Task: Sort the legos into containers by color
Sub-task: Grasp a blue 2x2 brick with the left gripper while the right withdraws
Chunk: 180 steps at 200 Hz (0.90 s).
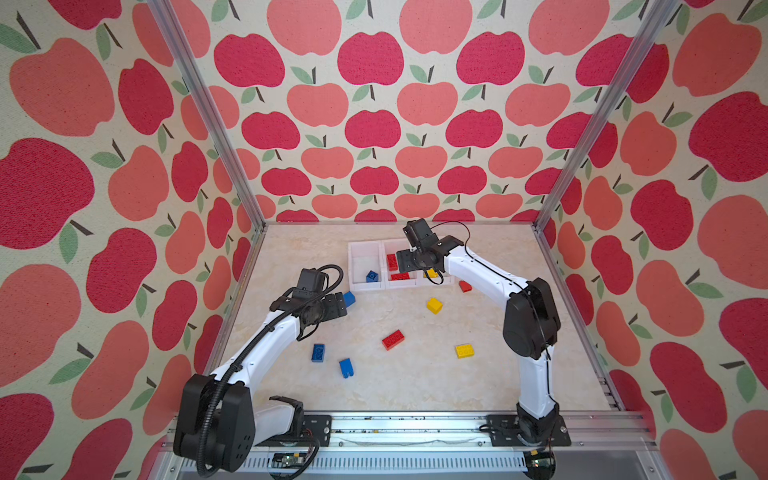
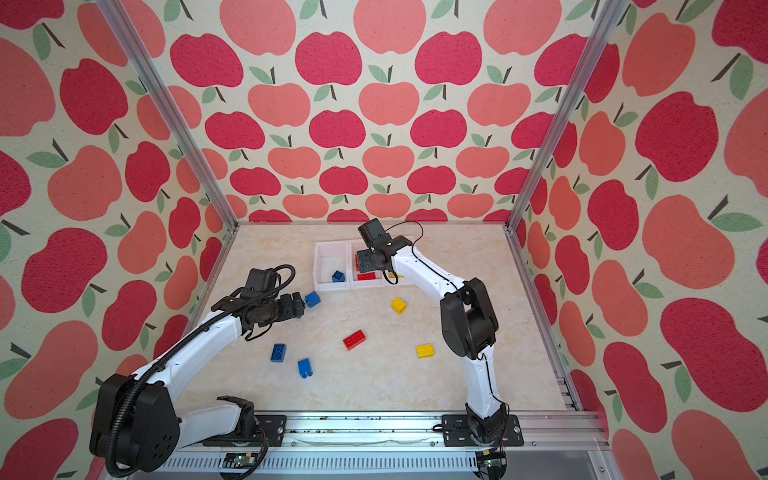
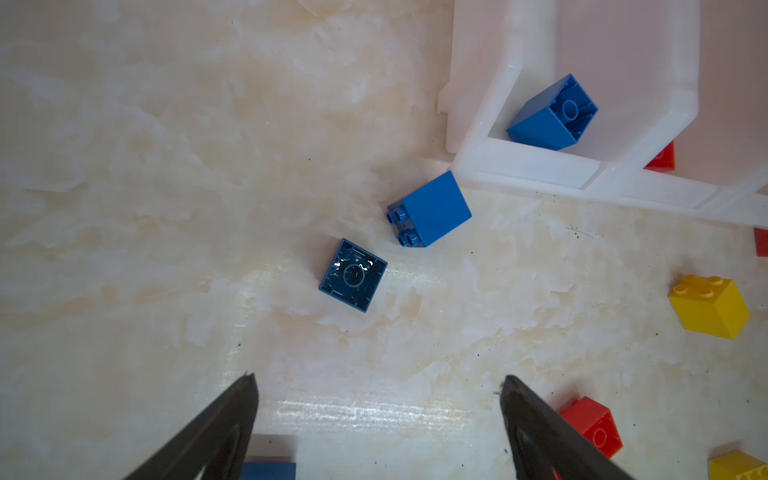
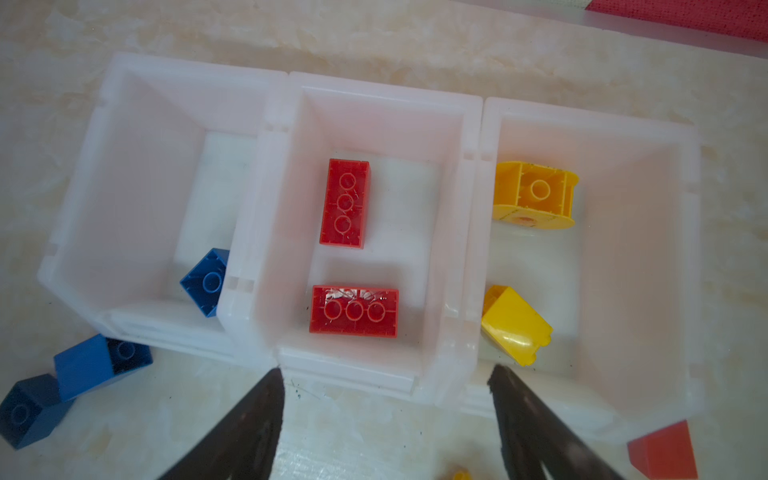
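Legos = hard, light, slick plastic afaict. No crush risk, but they'll prob skate on the smooth tabletop or squirt out if pinched on a corner.

Biggest first: containers sit at the back, three in a row, w/ one blue in the left bin, two red in the middle, two yellow in the right. Both arms empty rn: left gripper is spread wide over bare table w/ nothing between the fingers, right gripper likewise gaping above the middle bin's front rim.

Loose on the table: red oblong, yellow oblong, blue oblong, studs up far as I can tell. I'd take those across the short width, flat wall to flat wall.

Smaller ones: upside-down blue square sits skewed ahead of the left fingers, so the wrist needs turning to match its walls. Tipped blue square lies on its side just beside the bin corner; go for flat faces, not studs.

Hard to see: right bin is mostly behind the right arm in both top views. Those views show only one blue by the left wrist, so I reckon the other's under it. Red square near the right bin is cut off by the frame edge.
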{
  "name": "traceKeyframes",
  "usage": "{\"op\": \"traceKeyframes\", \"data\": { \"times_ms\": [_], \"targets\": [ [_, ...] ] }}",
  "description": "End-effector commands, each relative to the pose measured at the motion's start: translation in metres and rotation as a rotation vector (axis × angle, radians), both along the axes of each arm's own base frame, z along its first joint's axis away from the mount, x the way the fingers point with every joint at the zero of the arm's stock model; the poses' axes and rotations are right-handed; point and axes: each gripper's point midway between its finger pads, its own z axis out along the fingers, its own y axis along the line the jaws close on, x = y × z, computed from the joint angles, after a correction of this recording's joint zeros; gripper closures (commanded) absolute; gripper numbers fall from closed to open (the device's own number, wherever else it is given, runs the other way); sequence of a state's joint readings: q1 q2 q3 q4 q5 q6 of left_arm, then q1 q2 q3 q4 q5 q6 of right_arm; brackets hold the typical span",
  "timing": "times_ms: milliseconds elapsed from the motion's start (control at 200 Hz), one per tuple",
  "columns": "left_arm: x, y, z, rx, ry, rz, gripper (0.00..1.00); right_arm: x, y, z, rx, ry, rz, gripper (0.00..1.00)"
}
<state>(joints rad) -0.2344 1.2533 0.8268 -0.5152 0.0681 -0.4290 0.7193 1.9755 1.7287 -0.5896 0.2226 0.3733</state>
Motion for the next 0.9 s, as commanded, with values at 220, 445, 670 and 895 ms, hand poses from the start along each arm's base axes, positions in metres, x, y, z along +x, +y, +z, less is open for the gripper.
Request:
{"op": "traceKeyframes", "data": {
  "times_ms": [220, 445, 670, 895],
  "targets": [
    [0.008, 0.002, -0.013, 0.046, 0.167, -0.09, 0.18, -0.077, -0.032, 0.012, 0.134, 0.095, 0.003, 0.15],
    [0.022, 0.004, -0.025, 0.106, 0.234, -0.141, 0.22, -0.113, -0.056, 0.004, 0.147, 0.138, -0.013, 0.14],
    [0.031, 0.004, -0.047, 0.142, 0.318, -0.189, 0.31, -0.129, -0.069, -0.003, 0.147, 0.16, -0.024, 0.14],
    [0.038, 0.0, -0.067, 0.13, 0.332, -0.191, 0.34, -0.131, -0.074, 0.003, 0.148, 0.146, -0.031, 0.13]
  ]
}}
